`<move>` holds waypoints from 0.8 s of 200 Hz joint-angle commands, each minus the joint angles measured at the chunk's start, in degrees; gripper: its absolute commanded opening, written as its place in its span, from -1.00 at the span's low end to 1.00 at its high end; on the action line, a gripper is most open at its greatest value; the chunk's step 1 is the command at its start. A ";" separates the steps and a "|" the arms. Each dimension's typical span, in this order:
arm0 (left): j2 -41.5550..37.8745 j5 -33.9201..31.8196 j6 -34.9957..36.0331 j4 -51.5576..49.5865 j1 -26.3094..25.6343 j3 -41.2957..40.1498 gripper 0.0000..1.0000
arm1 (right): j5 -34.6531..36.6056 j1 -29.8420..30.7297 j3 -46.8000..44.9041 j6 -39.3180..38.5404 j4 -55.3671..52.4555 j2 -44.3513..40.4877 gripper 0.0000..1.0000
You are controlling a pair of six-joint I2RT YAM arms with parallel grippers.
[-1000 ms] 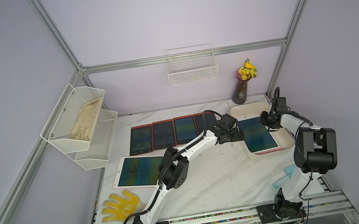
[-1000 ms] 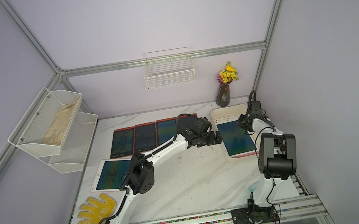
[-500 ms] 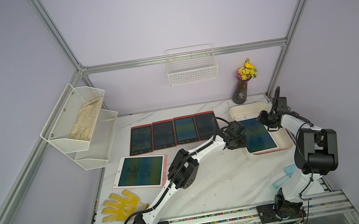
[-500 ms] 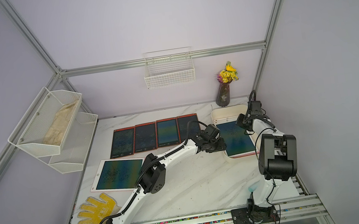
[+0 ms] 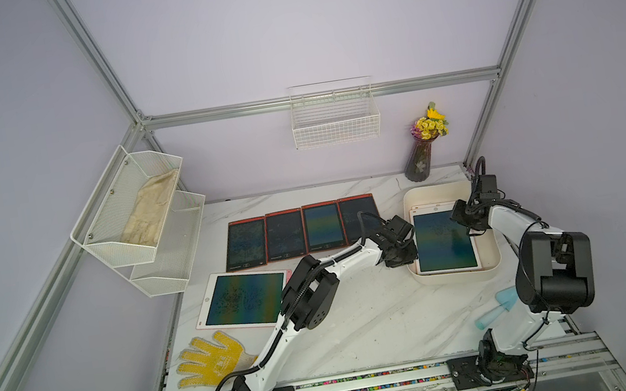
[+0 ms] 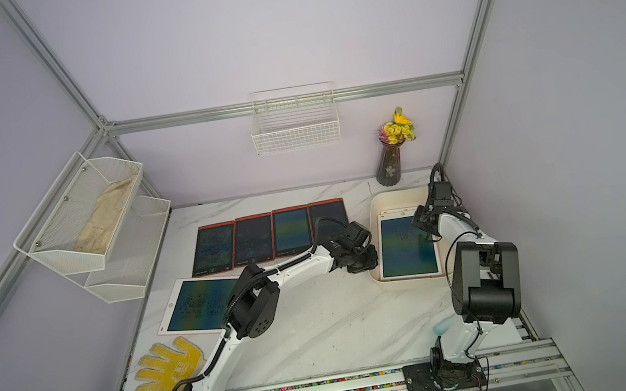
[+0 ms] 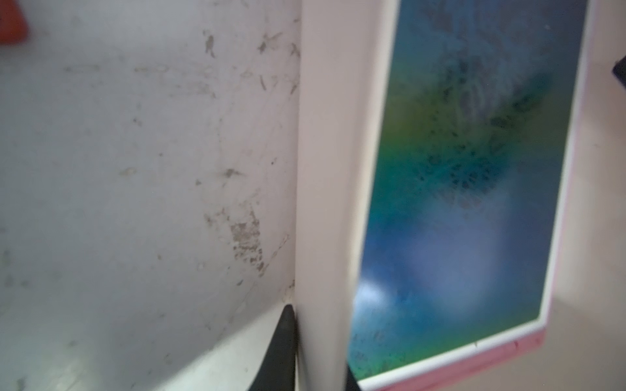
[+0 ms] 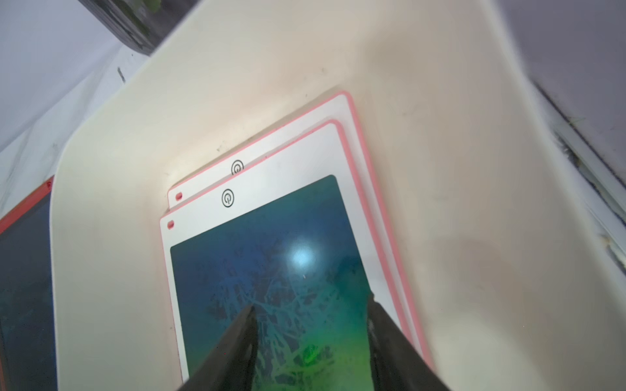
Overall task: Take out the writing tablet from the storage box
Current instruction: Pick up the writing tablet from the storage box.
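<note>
The cream-white storage box (image 5: 458, 276) (image 6: 412, 283) sits at the back right of the table. A writing tablet (image 5: 442, 240) (image 6: 405, 248) (image 8: 271, 254) with a white face, pink rim and blue-green screen lies on top inside it. The edge of a second one (image 8: 305, 128) shows beneath. My left gripper (image 5: 406, 252) (image 7: 320, 342) is shut on the box's left wall (image 7: 325, 169), one finger outside and one inside. My right gripper (image 5: 467, 224) (image 8: 311, 301) stands open just above the tablet's screen, near its right edge.
Several red-framed tablets (image 5: 302, 231) lie in a row at the back. A white-and-pink tablet (image 5: 245, 299) and a yellow glove (image 5: 211, 359) lie at the left. A flower vase (image 5: 421, 159) stands behind the box, and a blue object (image 5: 496, 306) lies by the right arm's base. A wire basket (image 5: 335, 119) and a mesh shelf (image 5: 142, 218) hang on the walls.
My left gripper has moved down at the box's left wall and closed on it. The right gripper has stayed open over the tablet.
</note>
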 commanded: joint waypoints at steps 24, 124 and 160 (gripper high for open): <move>-2.90 2.18 1.91 2.26 1.36 -7.09 -0.88 | 5.10 2.63 -2.24 1.02 -3.88 -2.64 0.09; -3.94 4.26 4.63 4.49 2.44 -8.95 -0.94 | 7.47 4.13 4.75 1.39 -11.28 -8.12 0.04; -4.03 4.67 4.61 4.66 2.44 -9.03 -0.96 | 9.45 4.29 5.09 0.95 -11.08 -5.45 0.02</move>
